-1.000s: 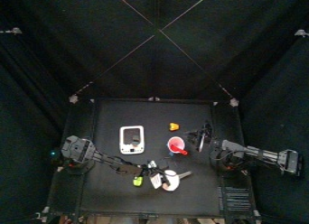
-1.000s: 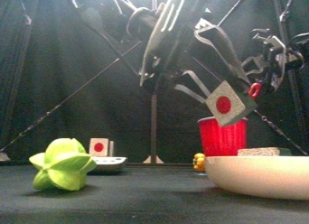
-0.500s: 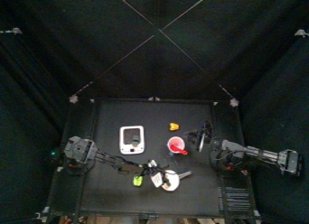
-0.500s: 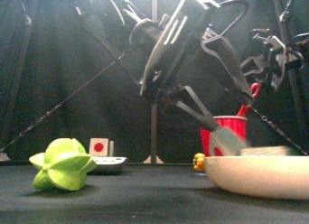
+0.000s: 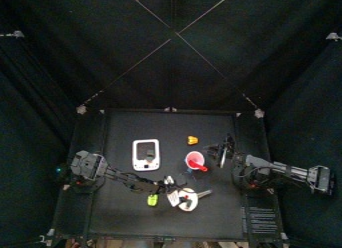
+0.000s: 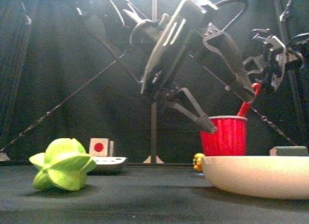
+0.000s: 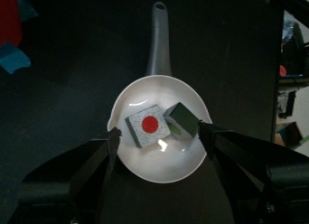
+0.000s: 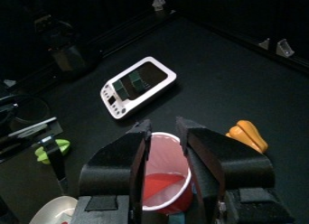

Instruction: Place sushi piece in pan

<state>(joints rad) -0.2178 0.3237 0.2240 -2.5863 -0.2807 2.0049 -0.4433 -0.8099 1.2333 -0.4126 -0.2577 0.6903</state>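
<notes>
The pan (image 7: 130,94) is white and round, with its handle (image 7: 157,38) pointing away from the left wrist camera. It also shows near the table's front in the top view (image 5: 195,201) and large at the right of the front view (image 6: 259,173). In it lies the sushi piece (image 7: 147,125), a small white block with a red centre and a dark side. My left gripper (image 7: 160,134) hangs just above it, open, a jaw on each side. A yellow-green lumpy piece (image 5: 152,200) lies on the table left of the pan. My right gripper (image 8: 167,137) rests open above the red cup.
The red cup (image 5: 197,161) stands behind the pan. A small orange piece (image 5: 193,140) lies farther back. A white flat device with a screen (image 5: 147,152) lies at the back left. The yellow-green piece stands large at the front left in the front view (image 6: 63,164).
My left gripper has come down over the pan with the white red-dotted piece and let it go; the piece now lies in the pan. The right arm has not moved.
</notes>
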